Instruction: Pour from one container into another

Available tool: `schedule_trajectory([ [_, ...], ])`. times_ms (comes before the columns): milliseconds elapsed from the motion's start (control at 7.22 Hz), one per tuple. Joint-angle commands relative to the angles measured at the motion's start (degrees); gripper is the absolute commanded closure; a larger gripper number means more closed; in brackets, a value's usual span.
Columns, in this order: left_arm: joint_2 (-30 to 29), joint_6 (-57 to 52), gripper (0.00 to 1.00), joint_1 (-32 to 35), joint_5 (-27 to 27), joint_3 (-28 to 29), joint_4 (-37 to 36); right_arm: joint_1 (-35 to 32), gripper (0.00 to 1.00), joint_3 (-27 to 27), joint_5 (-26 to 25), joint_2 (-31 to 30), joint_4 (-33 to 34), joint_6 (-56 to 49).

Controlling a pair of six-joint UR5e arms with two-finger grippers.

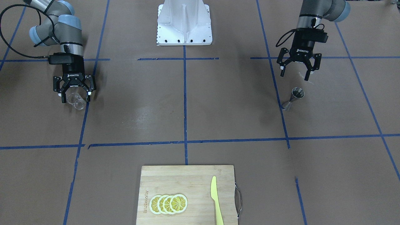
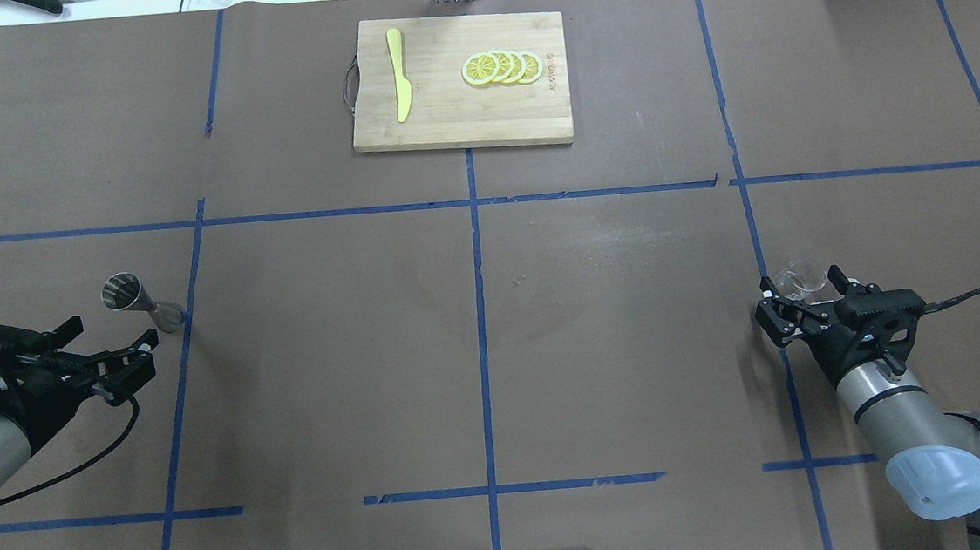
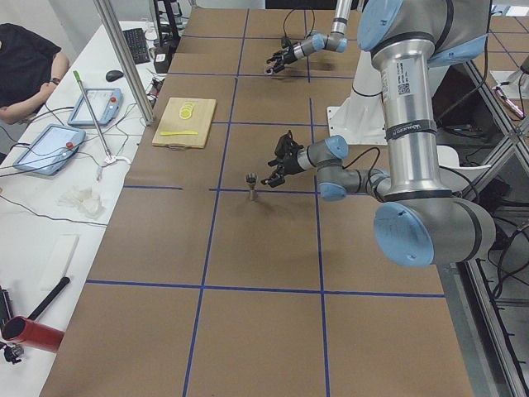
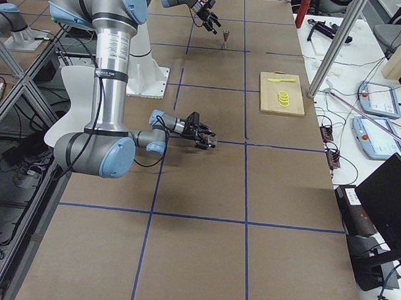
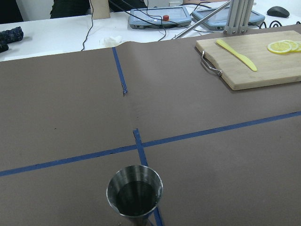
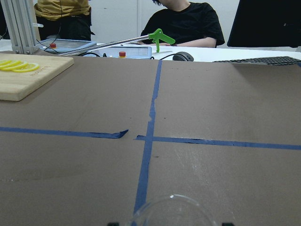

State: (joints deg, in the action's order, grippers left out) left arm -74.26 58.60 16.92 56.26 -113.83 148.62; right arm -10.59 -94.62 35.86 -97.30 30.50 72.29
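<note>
The clear glass cup [image 1: 77, 103] stands on the table between the fingers of my right gripper [image 1: 75, 98], which is open, with a small gap on each side. Only the cup's rim [image 6: 171, 209] shows at the bottom of the right wrist view. From overhead the cup [image 2: 800, 275] sits at the right gripper [image 2: 799, 290]. The metal jigger [image 1: 293, 99] stands upright on a blue tape line. My left gripper [image 1: 295, 75] hangs open just behind it, holding nothing. The jigger [image 5: 135, 190] looks dark inside. Overhead, the jigger [image 2: 138, 298] is just ahead of the left gripper [image 2: 114, 332].
A wooden cutting board [image 2: 443, 121] lies at the table's far middle edge, with lemon slices [image 2: 502, 67] and a yellow knife [image 2: 399, 85] on it. The robot's white base [image 1: 184, 23] is on the near side. Blue tape lines cross the brown table cover.
</note>
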Motion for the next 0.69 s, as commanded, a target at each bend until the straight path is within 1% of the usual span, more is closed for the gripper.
schedule_trajectory([
  [0,-0.09,-0.24,0.0,0.04,0.16,-0.08,0.09,-0.14,0.0,-2.13,2.87,-0.61,0.0,-0.66],
  [139,-0.09,-0.24,0.0,0.04,0.07,-0.08,0.09,-0.22,0.0,-4.5,4.98,-2.09,0.0,-1.53],
  [277,-0.09,-0.24,0.0,0.04,0.16,-0.51,0.09,-0.22,0.0,-7.91,6.66,-6.54,0.52,-4.06],
  [416,-0.09,-0.24,0.0,0.04,1.21,-0.6,0.09,-0.22,0.0,-10.9,7.46,-8.5,0.61,-5.48],
  [554,0.0,-0.33,0.0,0.22,3.3,-0.95,-0.17,-0.22,0.0,-11.89,10.16,-9.57,0.62,-5.5],
])
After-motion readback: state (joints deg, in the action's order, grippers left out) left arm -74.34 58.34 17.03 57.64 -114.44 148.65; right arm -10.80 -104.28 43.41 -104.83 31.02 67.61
